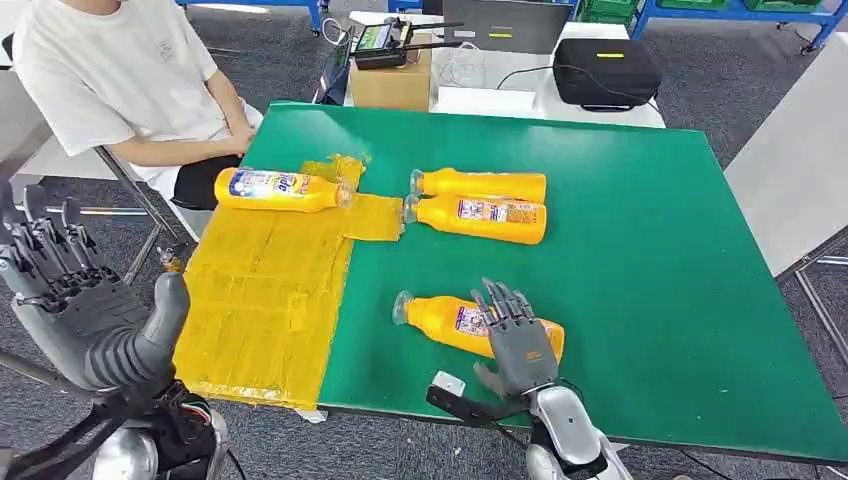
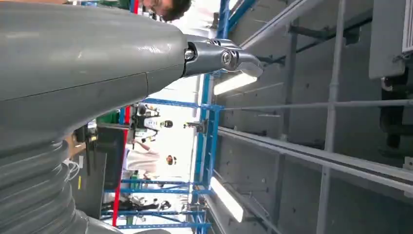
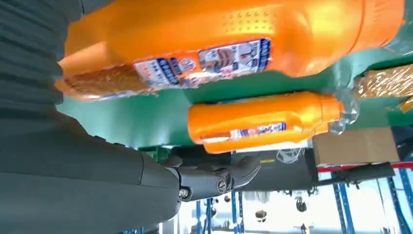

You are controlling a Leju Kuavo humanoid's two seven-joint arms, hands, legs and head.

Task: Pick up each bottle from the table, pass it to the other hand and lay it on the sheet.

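Bottle [image 1: 455,322] nearest lies under right hand [image 1: 518,340], fingers [image 1: 500,300] spread, not gripping; left hand [image 1: 60,275] open, waiting. Next: close, lift.

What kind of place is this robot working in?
Probably a workshop or robotics test lab: a green table set up with orange bottles, blue industrial shelving behind, and a laptop and cased equipment on a side table.

bright, even overhead light, soft shadows; ceiling tube lights [image 2: 233,83] glare, and the nearest bottle [image 3: 234,44] looks blurred.
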